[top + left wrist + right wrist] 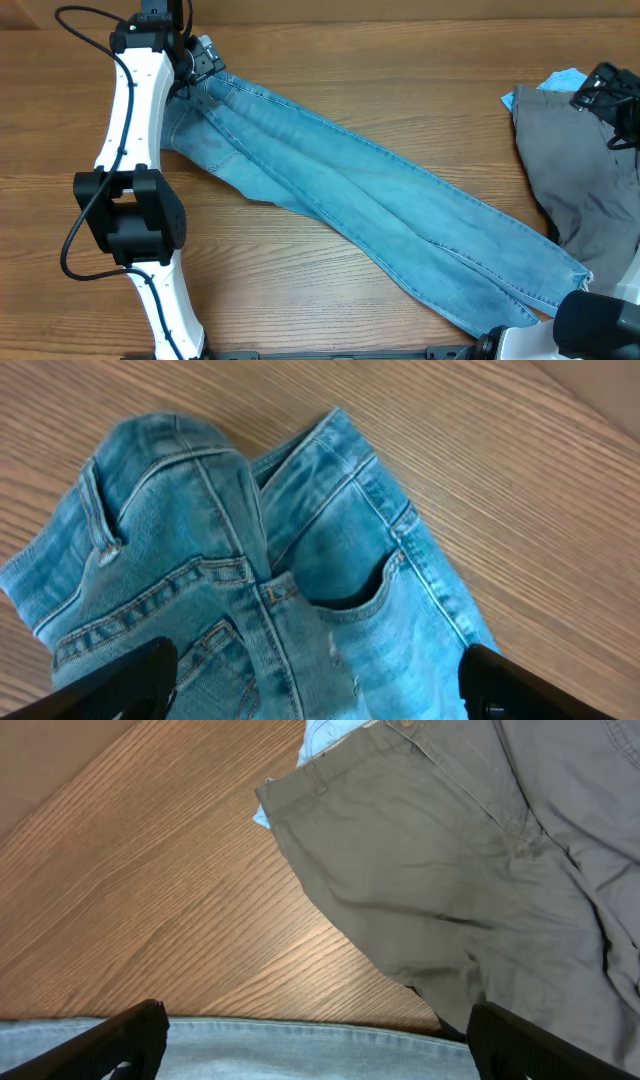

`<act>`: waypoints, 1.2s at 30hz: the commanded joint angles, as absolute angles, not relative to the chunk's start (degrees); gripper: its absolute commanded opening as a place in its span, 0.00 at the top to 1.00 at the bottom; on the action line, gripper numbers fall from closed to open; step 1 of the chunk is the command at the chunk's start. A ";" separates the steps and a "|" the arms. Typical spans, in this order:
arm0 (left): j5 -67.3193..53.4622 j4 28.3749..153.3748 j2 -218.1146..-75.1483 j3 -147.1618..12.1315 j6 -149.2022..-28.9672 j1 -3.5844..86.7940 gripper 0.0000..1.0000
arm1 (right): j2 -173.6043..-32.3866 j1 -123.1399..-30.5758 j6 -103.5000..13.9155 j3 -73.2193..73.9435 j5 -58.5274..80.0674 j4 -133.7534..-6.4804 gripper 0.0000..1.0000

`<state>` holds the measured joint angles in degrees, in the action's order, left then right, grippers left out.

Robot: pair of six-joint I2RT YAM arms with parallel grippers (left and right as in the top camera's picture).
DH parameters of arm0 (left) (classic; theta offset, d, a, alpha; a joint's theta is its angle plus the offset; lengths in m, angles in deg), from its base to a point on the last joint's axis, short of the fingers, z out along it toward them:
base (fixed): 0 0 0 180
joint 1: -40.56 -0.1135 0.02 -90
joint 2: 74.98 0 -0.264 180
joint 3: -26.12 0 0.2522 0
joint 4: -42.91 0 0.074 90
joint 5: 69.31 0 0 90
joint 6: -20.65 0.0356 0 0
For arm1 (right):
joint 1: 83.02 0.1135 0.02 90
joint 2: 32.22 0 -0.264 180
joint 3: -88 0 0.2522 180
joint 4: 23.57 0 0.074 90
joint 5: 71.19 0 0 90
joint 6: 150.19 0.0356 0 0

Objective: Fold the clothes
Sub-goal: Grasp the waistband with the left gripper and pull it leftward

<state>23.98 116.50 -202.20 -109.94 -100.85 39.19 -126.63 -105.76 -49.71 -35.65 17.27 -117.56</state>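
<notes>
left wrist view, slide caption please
Open left gripper over the waist end of light-blue jeans on a wooden table.

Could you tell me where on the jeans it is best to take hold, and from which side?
Grip the waist end of the jeans, coming down from above. They lie flat, so no side offers a gap, but the waist is bunched into a raised fold that the open left gripper above it could probably pinch.

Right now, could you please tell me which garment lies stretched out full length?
The light-blue jeans, spread out diagonally; the grey trousers lie crumpled at the right edge.
</notes>
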 commanded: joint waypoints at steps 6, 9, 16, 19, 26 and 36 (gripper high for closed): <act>27.87 117.05 -207.12 -111.12 -105.55 38.99 0.18 | -126.33 -105.61 -49.67 -35.98 16.99 -117.36 0.00; 30.75 117.33 -207.30 -111.12 -105.51 39.50 0.21 | -126.33 -105.61 -49.67 -35.98 16.99 -117.36 0.00; 31.65 118.08 -207.32 -111.12 -105.14 39.36 0.36 | -126.33 -105.59 -49.67 -35.98 16.99 -117.36 0.00; 31.63 117.46 -207.69 -111.12 -105.16 39.50 0.27 | -126.33 -105.61 -49.67 -35.98 16.99 -117.36 0.00; 31.63 116.09 -209.15 -111.03 -105.12 39.50 0.45 | -126.33 -105.61 -49.67 -35.98 16.99 -117.36 0.00; 31.63 116.09 -208.98 -112.15 -101.77 39.41 0.96 | -126.33 -105.61 -49.67 -35.98 16.99 -117.36 0.00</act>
<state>30.40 115.30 -208.32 -109.94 -103.94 39.23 -126.63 -105.76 -49.69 -35.65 17.25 -117.54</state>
